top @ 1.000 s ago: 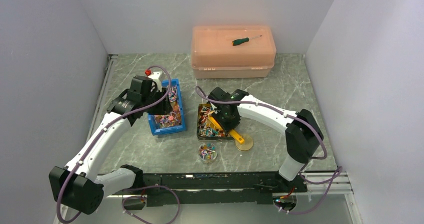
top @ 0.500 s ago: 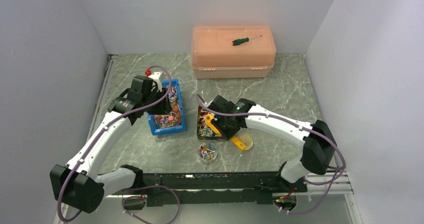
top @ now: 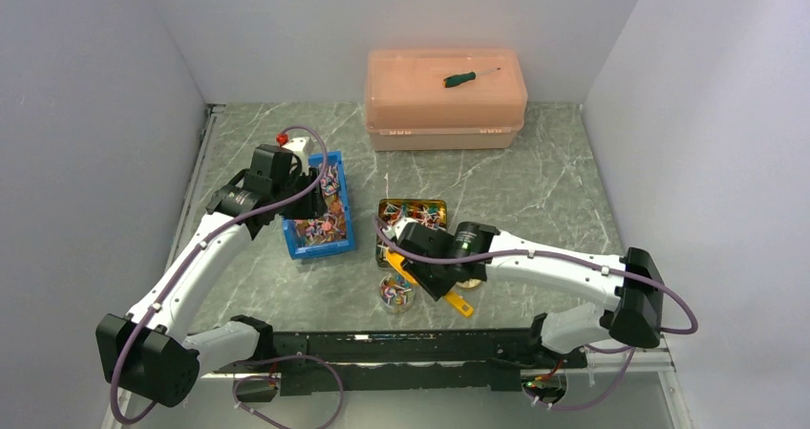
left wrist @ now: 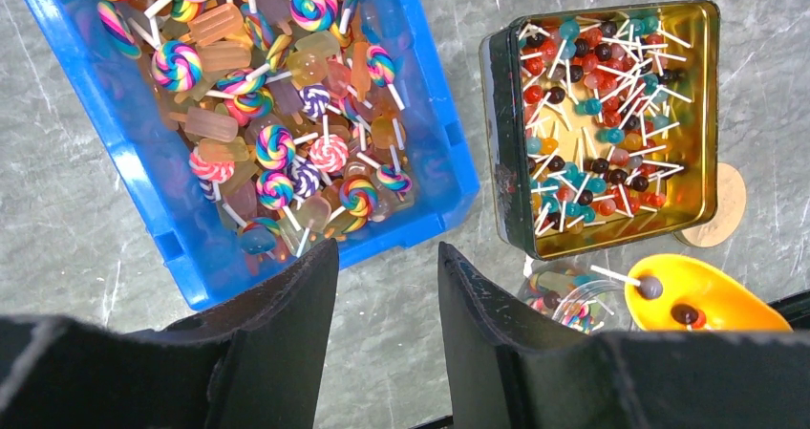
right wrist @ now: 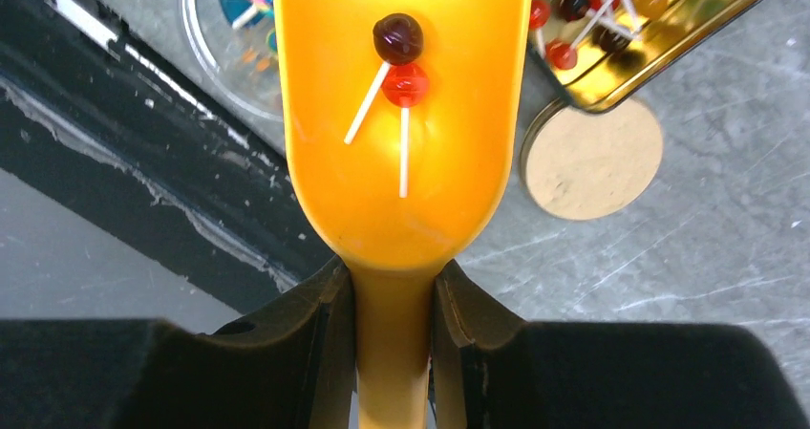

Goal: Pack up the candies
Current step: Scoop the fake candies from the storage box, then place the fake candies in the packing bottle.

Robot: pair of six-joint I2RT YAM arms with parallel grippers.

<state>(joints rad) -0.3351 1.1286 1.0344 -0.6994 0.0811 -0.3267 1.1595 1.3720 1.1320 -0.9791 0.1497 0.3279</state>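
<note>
Candies [right wrist: 398,39], three, in orange scoop [right wrist: 411,190], frame centre, pinched by right gripper [right wrist: 392,290]; left gripper [left wrist: 387,290] spread, empty, lower frame beside blue bin [left wrist: 205,276].

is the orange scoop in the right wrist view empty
No, a dark lollipop and a red lollipop lie in the orange scoop.

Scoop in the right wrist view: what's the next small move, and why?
Probably move the orange scoop's front end over the clear round dish. The right end effector is clamped on its handle, three candies lie in its bowl, and its front end is still beside the dish; once it is over the dish, a gentle tilt should slide them in.
</note>
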